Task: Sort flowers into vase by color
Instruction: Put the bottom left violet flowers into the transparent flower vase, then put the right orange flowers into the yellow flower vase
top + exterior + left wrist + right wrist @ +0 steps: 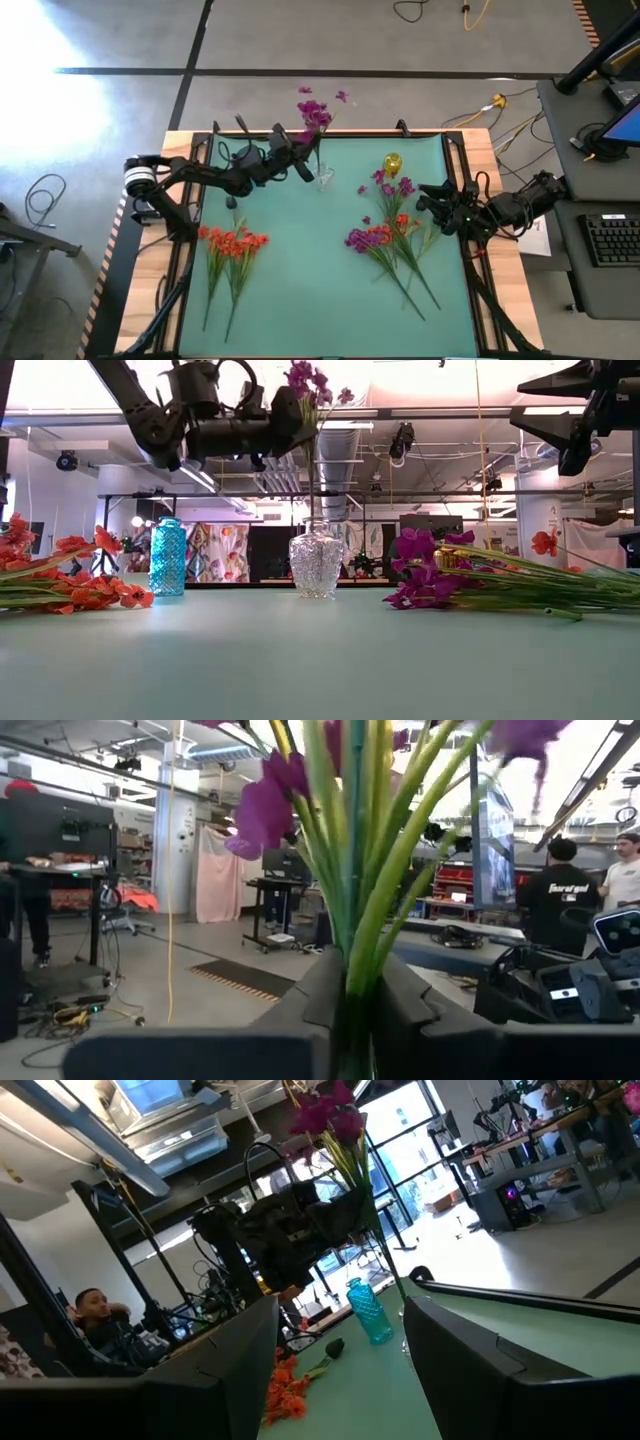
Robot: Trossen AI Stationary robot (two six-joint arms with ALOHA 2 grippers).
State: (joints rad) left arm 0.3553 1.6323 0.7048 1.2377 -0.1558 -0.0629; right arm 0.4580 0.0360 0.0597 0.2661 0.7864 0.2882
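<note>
Left hand [300, 160] raised, gripping purple flowers [313, 112].

Bright ceiling and window glare washes the low and wrist views

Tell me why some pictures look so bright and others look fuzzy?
High view: white glare washes out the floor left of the table. Low view: bright ceiling light behind the left end effector leaves it dark. Left wrist view: the purple flowers' stems fill the picture, too close to look sharp. Right wrist view: daylight through the windows looks washed out.
</note>
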